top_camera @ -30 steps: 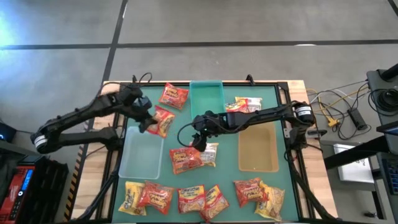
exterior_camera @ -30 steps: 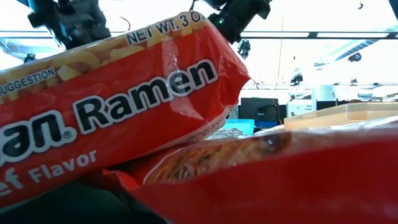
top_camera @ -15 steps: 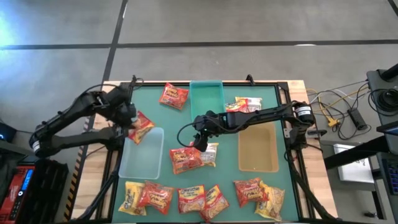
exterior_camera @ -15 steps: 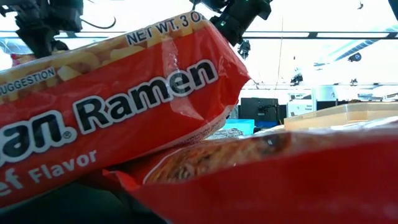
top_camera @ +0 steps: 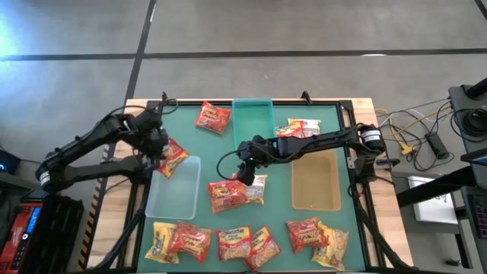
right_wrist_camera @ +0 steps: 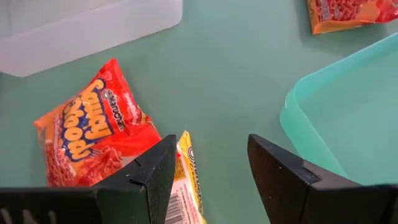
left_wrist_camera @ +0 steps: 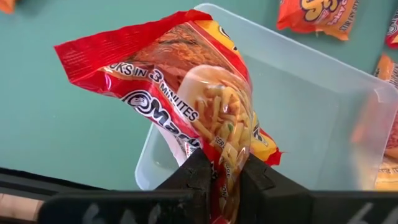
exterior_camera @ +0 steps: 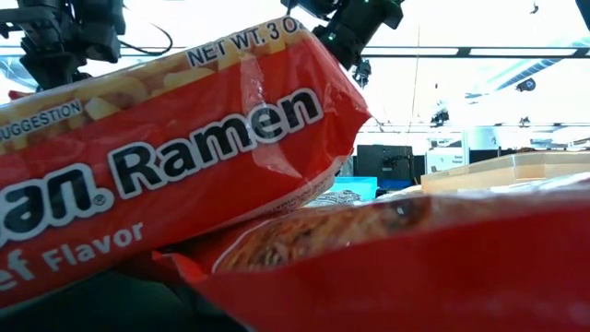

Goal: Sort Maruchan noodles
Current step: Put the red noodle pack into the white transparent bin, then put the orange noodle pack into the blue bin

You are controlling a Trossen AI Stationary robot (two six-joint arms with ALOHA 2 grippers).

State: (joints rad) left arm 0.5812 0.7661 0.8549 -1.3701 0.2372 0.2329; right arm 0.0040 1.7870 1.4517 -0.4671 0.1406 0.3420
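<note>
My left gripper (top_camera: 160, 147) is shut on a red ramen packet (top_camera: 172, 157), which it holds over the far left corner of the clear bin (top_camera: 173, 189). In the left wrist view that packet (left_wrist_camera: 180, 93) hangs past the bin's corner (left_wrist_camera: 149, 168). My right gripper (top_camera: 245, 170) is open above the middle of the table. It hovers over a red packet (top_camera: 226, 195) and a yellow-white packet (top_camera: 258, 188) lying flat on the mat. In the right wrist view the yellow packet's edge (right_wrist_camera: 188, 180) shows between the open fingers, untouched. My left gripper pinches the red packet between its two fingers at one end (left_wrist_camera: 225, 179), near the crimped seam. The fingers (left_wrist_camera: 199, 171) come from above. The packet is lifted clear and hangs below them, partly over the clear bin and partly over the mat.
A teal bin (top_camera: 253, 122) stands at the far middle and a tan bin (top_camera: 316, 181) on the right. A single packet and an overlapping pair lie at the far edge (top_camera: 212, 117) (top_camera: 301, 128). Several more line the near edge (top_camera: 236, 242). A red packet (exterior_camera: 166, 157) fills the low view.
My left gripper has carried the red packet toward the table's left edge, from beyond the clear bin's far right corner to above its far left corner. It has stayed there for the last half second. The right arm has kept still.
</note>
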